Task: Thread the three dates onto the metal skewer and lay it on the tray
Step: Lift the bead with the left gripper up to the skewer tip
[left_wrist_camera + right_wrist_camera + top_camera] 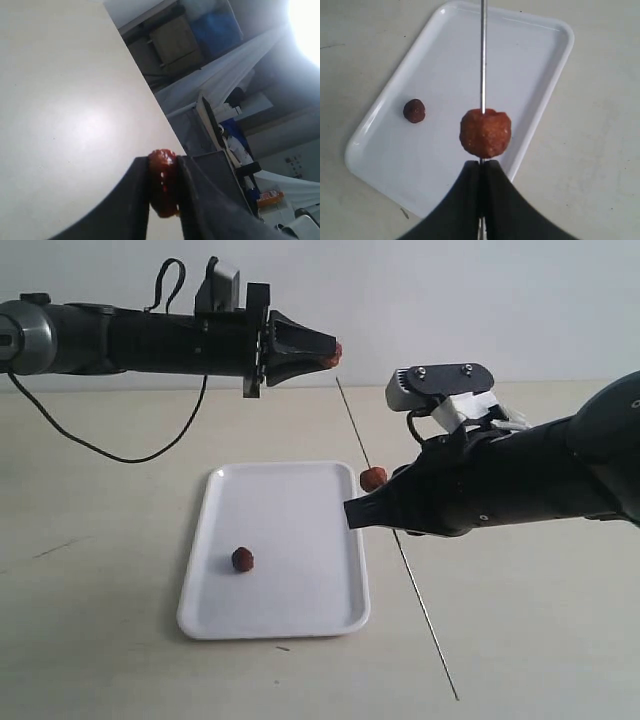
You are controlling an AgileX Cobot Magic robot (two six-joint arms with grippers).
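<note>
Pinching a date (162, 187), left pincer (162, 161), right pincer (481, 166) clamping skewer (482, 60), beige table (600, 150), cluttered room (200, 35)

A pale table (100, 660) is lying under soft light, a plain white wall (450, 290) is running behind it at twelve o'clock, and white curtains (232, 72) are hanging beyond.

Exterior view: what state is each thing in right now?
Left gripper: shut, raised above the table.
Held date: pinched, unthreaded.
Right gripper: shut.
Skewer: gripped, carrying one date.
Threaded date: speared, by the gripper tips.
Loose date: lying on the tray.
Tray: lying flat.
</note>
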